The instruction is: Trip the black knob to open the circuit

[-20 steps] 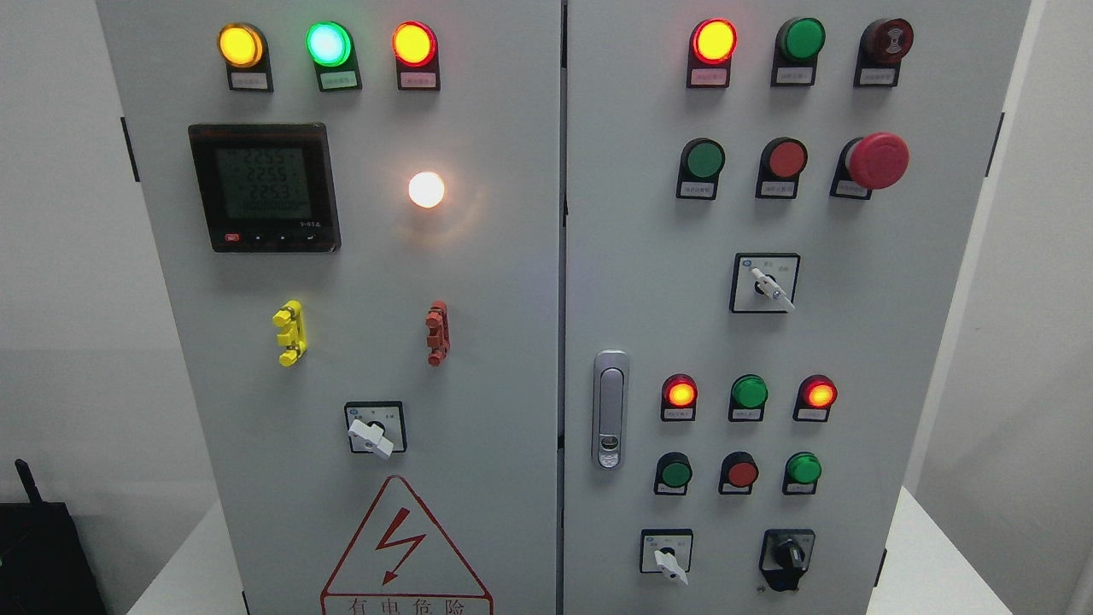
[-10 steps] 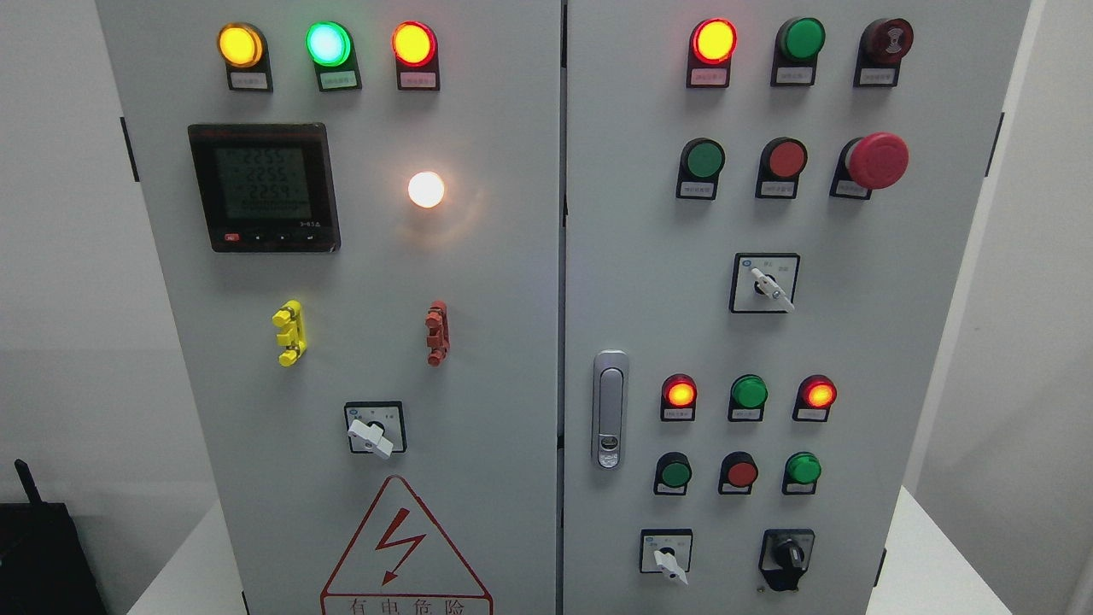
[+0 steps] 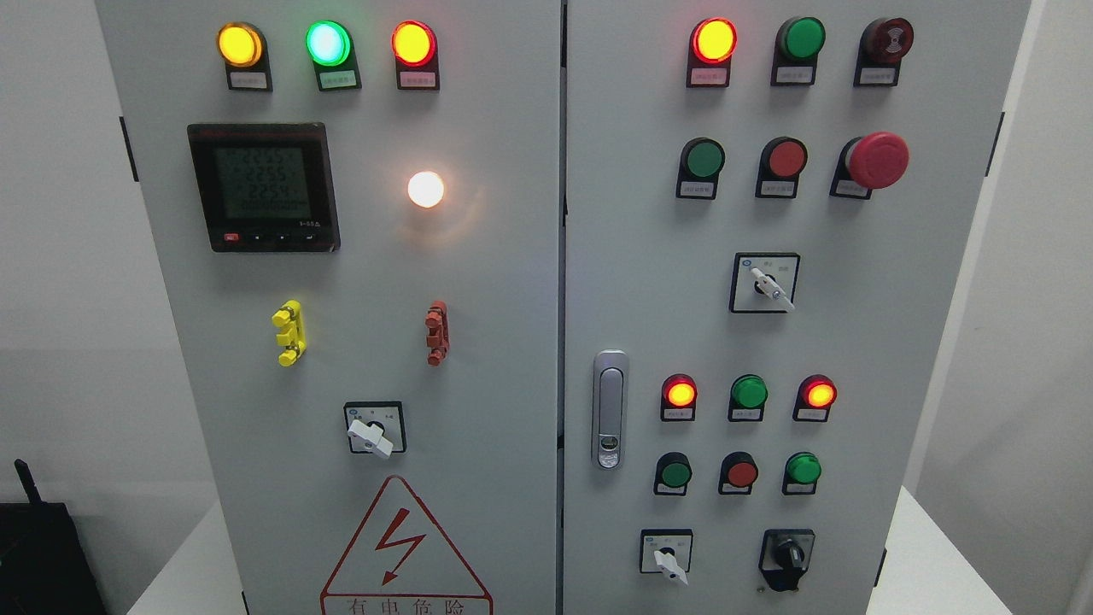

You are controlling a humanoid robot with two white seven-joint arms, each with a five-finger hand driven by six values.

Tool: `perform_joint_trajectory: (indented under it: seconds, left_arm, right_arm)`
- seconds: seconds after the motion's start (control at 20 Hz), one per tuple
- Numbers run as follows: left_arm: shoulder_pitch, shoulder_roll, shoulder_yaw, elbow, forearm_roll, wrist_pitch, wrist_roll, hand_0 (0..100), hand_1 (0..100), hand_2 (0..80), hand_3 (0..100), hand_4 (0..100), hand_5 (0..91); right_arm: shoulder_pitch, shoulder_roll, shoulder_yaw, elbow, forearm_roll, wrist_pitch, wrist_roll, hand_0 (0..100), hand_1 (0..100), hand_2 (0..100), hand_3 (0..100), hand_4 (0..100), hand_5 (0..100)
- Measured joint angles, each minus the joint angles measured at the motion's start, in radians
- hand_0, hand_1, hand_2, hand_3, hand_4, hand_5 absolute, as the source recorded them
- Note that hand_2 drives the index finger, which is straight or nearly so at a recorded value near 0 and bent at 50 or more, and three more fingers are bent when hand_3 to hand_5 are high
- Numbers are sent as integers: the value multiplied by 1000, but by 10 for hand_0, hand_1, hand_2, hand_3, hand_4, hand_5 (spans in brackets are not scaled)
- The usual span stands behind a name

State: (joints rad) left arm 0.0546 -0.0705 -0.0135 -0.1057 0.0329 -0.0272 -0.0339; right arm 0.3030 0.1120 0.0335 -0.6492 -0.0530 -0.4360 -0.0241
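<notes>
I see a white table (image 3: pixel 926 555) carrying the grey cabinet (image 3: pixel 512 282); a black box (image 3: pixel 43 559) sits low left.

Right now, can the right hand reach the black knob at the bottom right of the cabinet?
Probably yes. The black knob sits low on the right door with nothing in front of it, near the side where the right arm would enter. Neither hand is in view, so this is a guess.

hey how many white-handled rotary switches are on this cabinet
3: a white-handled switch low on the left door, one mid-height on the right door, one at its bottom, left of the black knob.
</notes>
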Motion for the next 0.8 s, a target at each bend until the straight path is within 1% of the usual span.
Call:
perform_joint_trajectory:
  seconds: [0.1,0.2,0.25,0.35,0.5,0.65,0.8]
  left_arm:
    - [0,0,0,0,0,0,0,120,389,0,0,0,0]
    - [0,0,0,0,0,0,0,120,389,0,0,0,0]
    - [0,0,0,0,0,0,0,120,389,0,0,0,0]
    - [0,0,0,0,0,0,0,120,389,0,0,0,0]
    - [0,0,0,0,0,0,0,120,389,0,0,0,0]
    - [0,0,0,0,0,0,0,120,389,0,0,0,0]
    - [0,0,0,0,0,0,0,120,389,0,0,0,0]
  right_arm:
    - [0,0,0,-17,0,-27,-13,0,241,0,749,624,515]
    - [0,0,1,-21,0,-63,-29,0,245,0,809,677,578]
    - [0,0,2,-24,0,-72,-39,0,246,0,821,688,591]
    - [0,0,4,-41,0,-94,-60,7,248,0,889,731,659]
    - [0,0,5,-65,0,-129,-87,16,250,0,958,780,743]
    - [0,0,9,-103,0,-155,-109,23,248,0,1000,823,799]
    - [0,0,18,-151,0,-160,-126,34,237,0,1000,849,833]
